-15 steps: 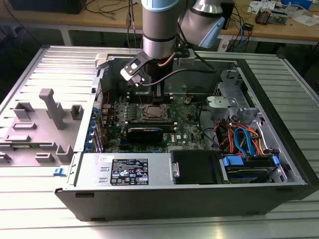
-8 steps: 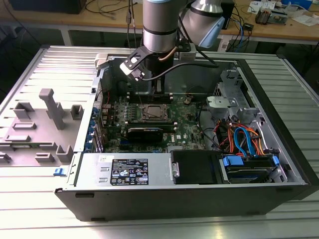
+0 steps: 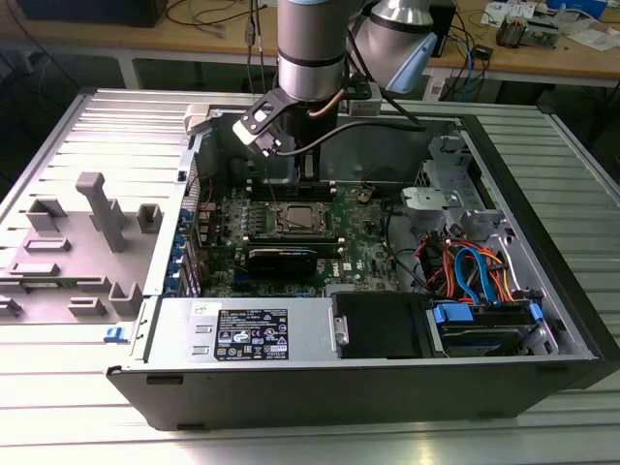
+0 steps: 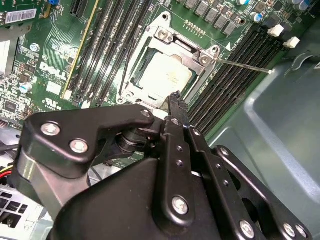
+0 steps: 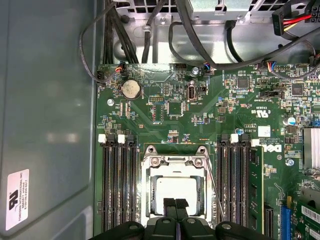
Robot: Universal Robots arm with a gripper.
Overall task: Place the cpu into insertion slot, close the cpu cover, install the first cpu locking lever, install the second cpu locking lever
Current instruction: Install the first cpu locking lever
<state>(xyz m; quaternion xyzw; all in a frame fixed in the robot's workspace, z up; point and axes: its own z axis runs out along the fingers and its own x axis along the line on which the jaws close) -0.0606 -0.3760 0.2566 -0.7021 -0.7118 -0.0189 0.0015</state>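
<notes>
The cpu (image 4: 167, 75) lies flat in the insertion slot (image 3: 295, 220) on the green board, its dull silver top showing through the window of the cpu cover (image 4: 187, 47). The cover frame (image 5: 175, 161) lies down over the chip (image 5: 176, 187). A thin metal locking lever (image 4: 245, 65) sticks out from one socket corner across the memory slots; in the first wrist view the lever (image 5: 214, 187) runs at a slight slant beside the socket. My gripper (image 4: 175, 97) hangs just above the socket's edge, fingers pressed together with nothing between them. Those black fingertips (image 5: 175, 202) overlap the chip's near edge.
Long black memory slots (image 5: 120, 190) flank the socket on both sides. A black card (image 3: 281, 260) lies in front of it. Cables (image 3: 465, 266) and a drive cage (image 3: 484, 325) stand at the exterior view's right, and a grey fixture plate (image 3: 68, 252) at its left.
</notes>
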